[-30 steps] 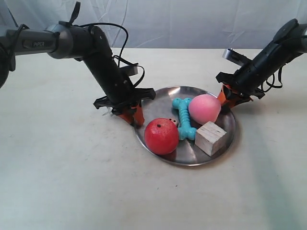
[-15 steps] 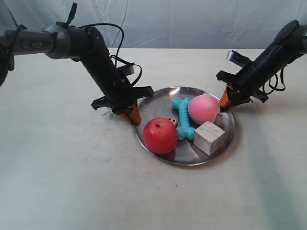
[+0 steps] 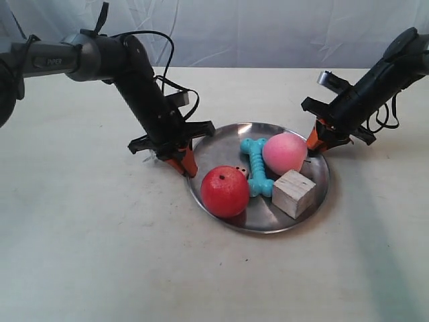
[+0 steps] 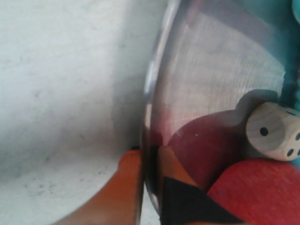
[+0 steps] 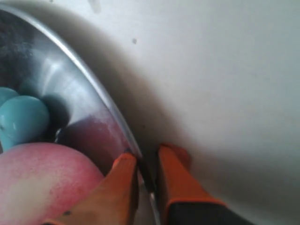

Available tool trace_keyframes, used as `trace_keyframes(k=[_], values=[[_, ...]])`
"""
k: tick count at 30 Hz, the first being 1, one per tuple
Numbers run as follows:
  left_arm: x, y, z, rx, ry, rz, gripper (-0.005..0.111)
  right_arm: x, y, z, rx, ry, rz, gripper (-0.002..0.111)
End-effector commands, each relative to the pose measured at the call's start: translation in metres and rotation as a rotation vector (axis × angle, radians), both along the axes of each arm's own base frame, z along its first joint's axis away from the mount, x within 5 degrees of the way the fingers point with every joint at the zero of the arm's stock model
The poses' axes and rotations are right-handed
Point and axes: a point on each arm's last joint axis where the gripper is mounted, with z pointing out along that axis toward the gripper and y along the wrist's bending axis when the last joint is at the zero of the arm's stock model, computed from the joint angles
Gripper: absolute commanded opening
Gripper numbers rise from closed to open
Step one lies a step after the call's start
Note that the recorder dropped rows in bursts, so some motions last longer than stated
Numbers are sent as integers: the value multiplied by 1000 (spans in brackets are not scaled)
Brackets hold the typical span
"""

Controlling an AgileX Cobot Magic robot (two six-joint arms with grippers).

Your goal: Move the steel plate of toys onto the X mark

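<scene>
The steel plate [image 3: 265,211] lies on the table holding the red apple [image 3: 224,191], pink peach [image 3: 285,153], turquoise bone [image 3: 257,164], wooden cube [image 3: 293,193] and tiny dice [image 3: 241,170]. My left gripper [image 3: 184,162] is shut on the plate's rim next to the apple; its orange fingers straddle the rim [image 4: 149,112], with the dice [image 4: 274,131] and apple [image 4: 262,192] just inside. My right gripper [image 3: 315,142] is shut on the opposite rim [image 5: 101,101] by the peach [image 5: 42,183] and bone [image 5: 21,117]. The X mark is partly hidden by my left gripper.
Pale table surface [image 3: 100,255] surrounds the plate on all sides. A white cloth backdrop [image 3: 268,33] hangs behind the table's far edge. Cables loop off both arms above the plate's sides.
Both grippers have shifted slightly along with the rim they hold; the right wrist has turned a little. The plate and toys sit almost where they were.
</scene>
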Motion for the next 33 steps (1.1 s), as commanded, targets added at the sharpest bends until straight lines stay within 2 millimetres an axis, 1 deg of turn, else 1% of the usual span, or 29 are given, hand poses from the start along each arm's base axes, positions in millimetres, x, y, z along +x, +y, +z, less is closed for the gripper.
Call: trace_keyframes(k=[1, 6, 15, 18, 22, 25, 29, 33], values=[[-5, -18, 15, -99, 22, -36, 0, 1, 12, 7, 41, 34, -91, -1], [-1, -20, 22, -116, 3, -29, 0, 2, 11, 14, 37, 29, -103, -1], [-1, -21, 25, -131, 2, -25, 0, 2, 11, 35, 33, -6, -118, -1], [-1, -20, 33, -137, -23, -39, 0, 2, 12, 40, 35, -16, -119, -1], [3, -10, 48, -137, -67, -37, 0, 2, 14, 42, 46, -11, -134, -1], [7, -1, 57, -139, -87, -15, 0, 3, 22, 42, 57, -12, -124, -1], [12, 11, 66, -134, -112, 4, 0, 3, 39, 43, 72, -12, -96, -1], [17, 27, 74, -91, -155, 9, 0, 4, 56, 46, 116, -12, -89, -1]])
